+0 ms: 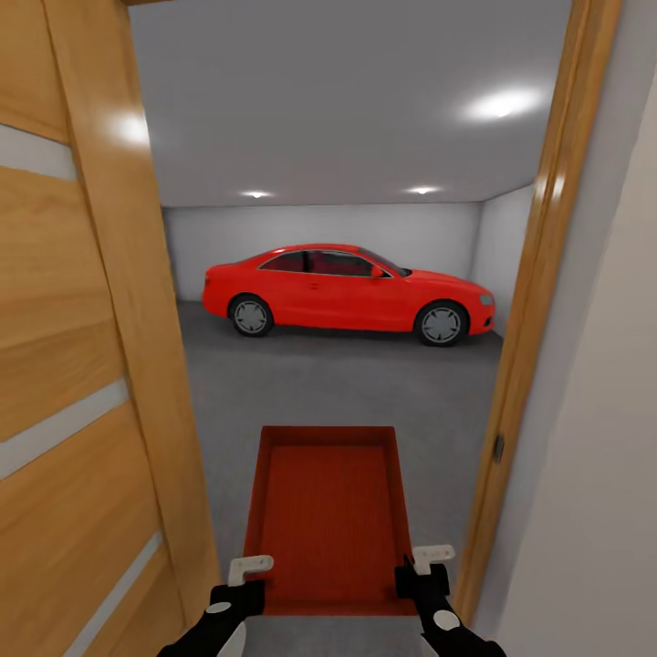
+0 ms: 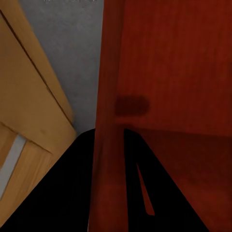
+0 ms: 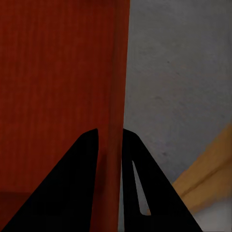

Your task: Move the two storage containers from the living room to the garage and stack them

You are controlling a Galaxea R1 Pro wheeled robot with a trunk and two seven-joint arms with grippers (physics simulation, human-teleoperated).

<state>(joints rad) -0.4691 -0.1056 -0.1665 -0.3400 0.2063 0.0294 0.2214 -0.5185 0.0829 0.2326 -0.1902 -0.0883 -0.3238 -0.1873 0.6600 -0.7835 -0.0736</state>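
Observation:
One orange-red storage container (image 1: 327, 516) hangs low in the middle of the head view, carried between both arms over the grey garage floor (image 1: 347, 388). My left gripper (image 1: 242, 584) is shut on its left wall. In the left wrist view the dark fingers of the left gripper (image 2: 110, 133) straddle that wall of the container (image 2: 174, 63). My right gripper (image 1: 422, 570) is shut on the right wall. The right wrist view has the right gripper (image 3: 110, 131) clamped over the rim of the container (image 3: 58, 72). The bin is empty.
I am in a doorway into the garage. An open wood-panelled door (image 1: 73, 365) stands close on the left and the wooden door frame (image 1: 534, 347) close on the right. A red car (image 1: 347, 287) is parked across the far end, with open concrete before it.

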